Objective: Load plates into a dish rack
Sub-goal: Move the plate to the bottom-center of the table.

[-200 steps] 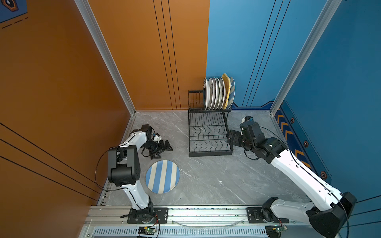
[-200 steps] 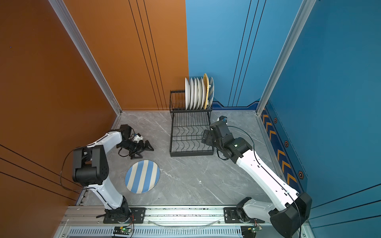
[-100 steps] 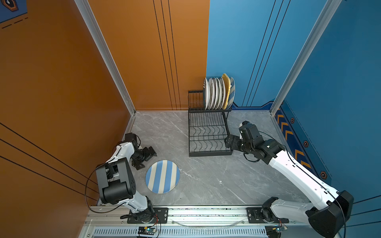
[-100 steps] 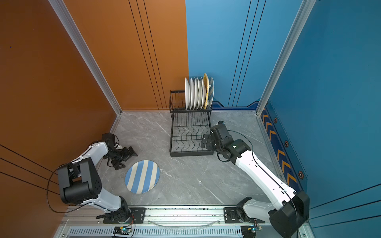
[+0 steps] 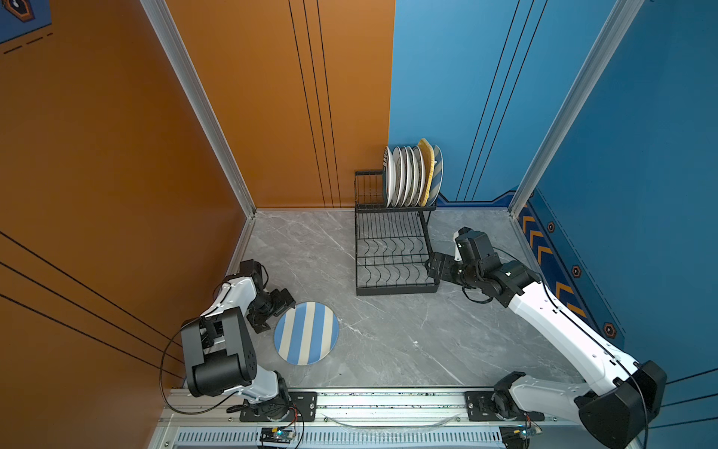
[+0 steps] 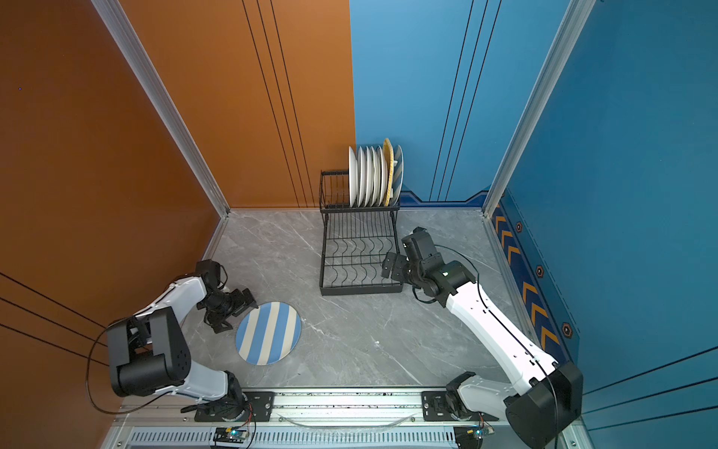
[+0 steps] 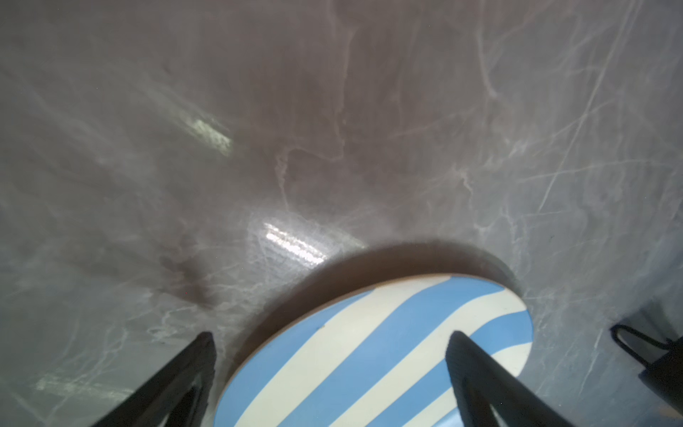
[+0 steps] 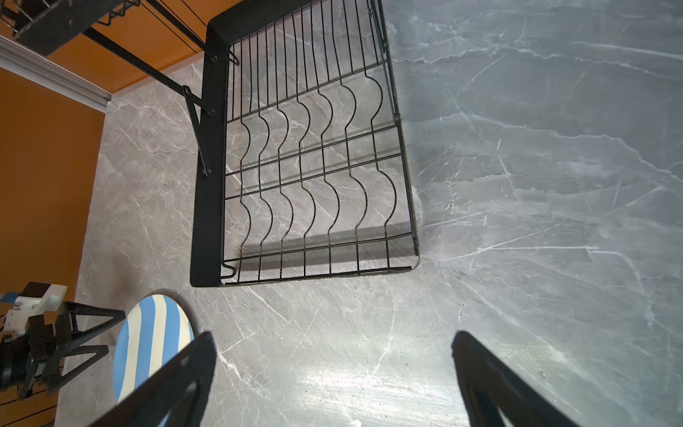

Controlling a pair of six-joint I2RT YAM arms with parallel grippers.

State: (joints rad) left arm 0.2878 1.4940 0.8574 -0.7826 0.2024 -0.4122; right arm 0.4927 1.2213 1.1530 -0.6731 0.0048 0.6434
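My left claw is spread wide and holds nothing. It sits low at the edge of the blue-and-cream striped round plate, which lies flat on the grey marble tabletop, well apart from the rack. In the left wrist view one finger hangs over the stripes and the other over bare marble, so the rim runs between them. I judge I am set this way because a flat plate offers only its edge to pinch. Whether either finger touches the plate I cannot tell.

My right claw is also wide and empty. It hovers just beside the right front of the black wire two-tier dish rack. I take this as a waiting post: close to the rack, ready to steady a plate, yet out of the left arm's path.

On the raised upper tier a row of plates stands on edge in the slots. They are packed close, mostly white ones, with a yellow woven plate near the right end. Upright, they take little room. The wavy-wire lower tier holds nothing. By my reckoning the striped plate is the last to load.
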